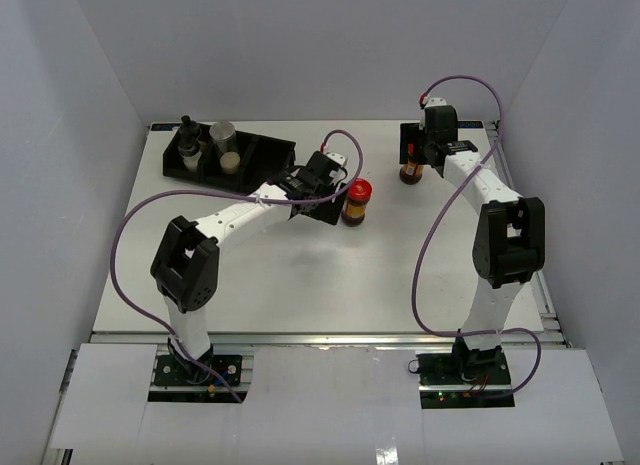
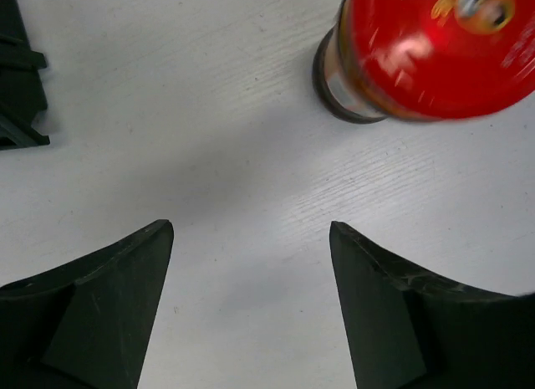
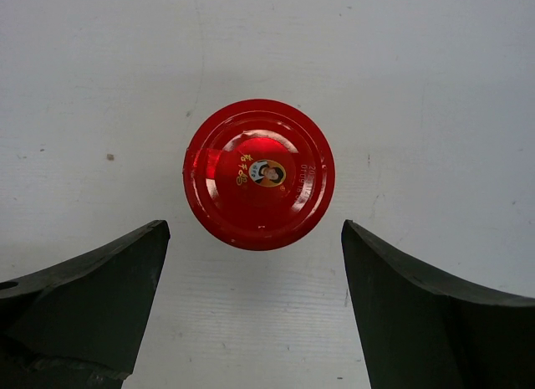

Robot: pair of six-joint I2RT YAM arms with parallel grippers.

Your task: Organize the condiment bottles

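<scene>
On the table, far red-lidded jar and central red-lidded jar stood outside the black tray.
Right gripper gaped over the far one, left gripper beside the other, wide and empty; likely rigid, slick glass: pinch below the lid.

The work surface is a white table with a matt top. The close wrist views show fine grain streaks in it and a few small dark specks. Three plain, pale grey-white panels enclose it: the left wall, the back wall and the right wall. All are unmarked and meet at clean corners. A metal rail runs along the table's near edge, and a side rail runs along its right edge. White sheets cover the ledge in front of the near rail. Lighting is even and diffuse, and shadows on the table are soft and short.
</scene>
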